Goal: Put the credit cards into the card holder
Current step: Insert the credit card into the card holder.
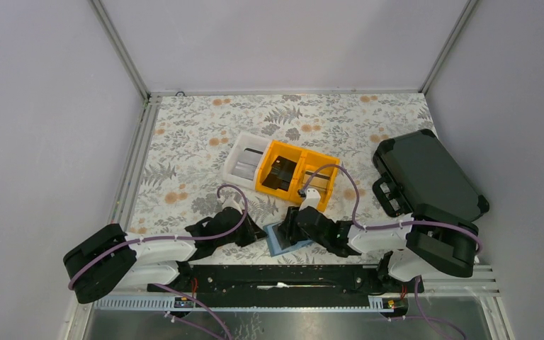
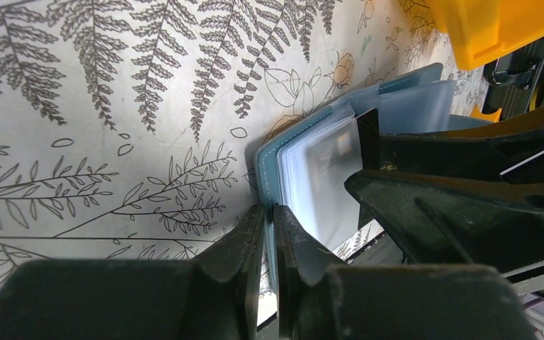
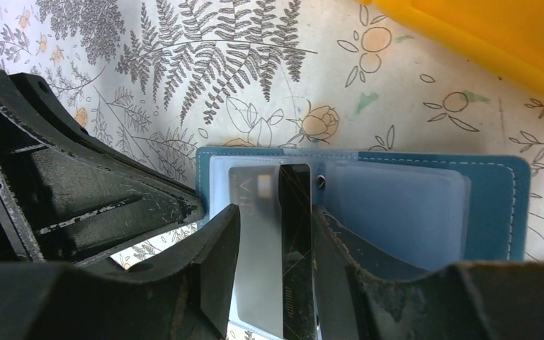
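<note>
The teal card holder (image 1: 283,241) lies open on the floral cloth between both arms. My left gripper (image 2: 269,212) is shut on the edge of its cover (image 2: 265,166) and holds it in place. A dark credit card (image 3: 294,212) sits part-way inside a clear pocket of the card holder (image 3: 496,205), its black edge still outside the plastic. My right gripper (image 3: 275,219) hangs over that card, open, with a finger on either side of it. In the left wrist view the same card (image 2: 367,131) shows as a thin dark edge. More dark cards (image 1: 281,173) lie in the orange bin.
An orange bin (image 1: 320,185) and a white bin (image 1: 235,157) stand just behind the holder. A large black hard case (image 1: 428,177) lies at the right. The orange bin's corner (image 3: 482,35) is close above the right gripper.
</note>
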Robot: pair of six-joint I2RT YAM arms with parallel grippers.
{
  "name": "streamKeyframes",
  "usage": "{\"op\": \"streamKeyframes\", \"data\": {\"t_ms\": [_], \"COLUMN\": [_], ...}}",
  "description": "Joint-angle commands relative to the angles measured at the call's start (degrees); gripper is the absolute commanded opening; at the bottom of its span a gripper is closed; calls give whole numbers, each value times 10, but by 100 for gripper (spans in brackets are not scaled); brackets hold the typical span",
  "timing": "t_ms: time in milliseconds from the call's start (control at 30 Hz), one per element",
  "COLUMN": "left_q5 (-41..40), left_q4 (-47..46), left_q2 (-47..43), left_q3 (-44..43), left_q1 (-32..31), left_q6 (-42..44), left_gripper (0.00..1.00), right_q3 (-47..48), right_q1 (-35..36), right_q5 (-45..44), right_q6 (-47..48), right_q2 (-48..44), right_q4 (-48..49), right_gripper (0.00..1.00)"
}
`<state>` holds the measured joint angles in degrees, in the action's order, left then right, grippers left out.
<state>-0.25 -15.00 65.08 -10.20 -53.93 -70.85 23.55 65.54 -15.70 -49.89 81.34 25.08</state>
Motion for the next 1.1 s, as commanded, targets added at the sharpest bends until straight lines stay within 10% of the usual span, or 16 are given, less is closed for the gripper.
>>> {"op": "streamKeyframes", "data": {"t_ms": [0,1067], "left_q5": [-7,-20], "left_q4": [51,80], "left_q2": [3,-21], "left_q3": [0,-4], "left_q1": [-8,-7], "left_q6": [10,10], "left_gripper": [13,14], "right_q3": [17,37], "right_q1": [15,16], "right_q5": [33,33], "right_q6": [12,34], "right_q2": [14,-27], "right_q4": [-15,-131], "right_gripper": [49,42]}}
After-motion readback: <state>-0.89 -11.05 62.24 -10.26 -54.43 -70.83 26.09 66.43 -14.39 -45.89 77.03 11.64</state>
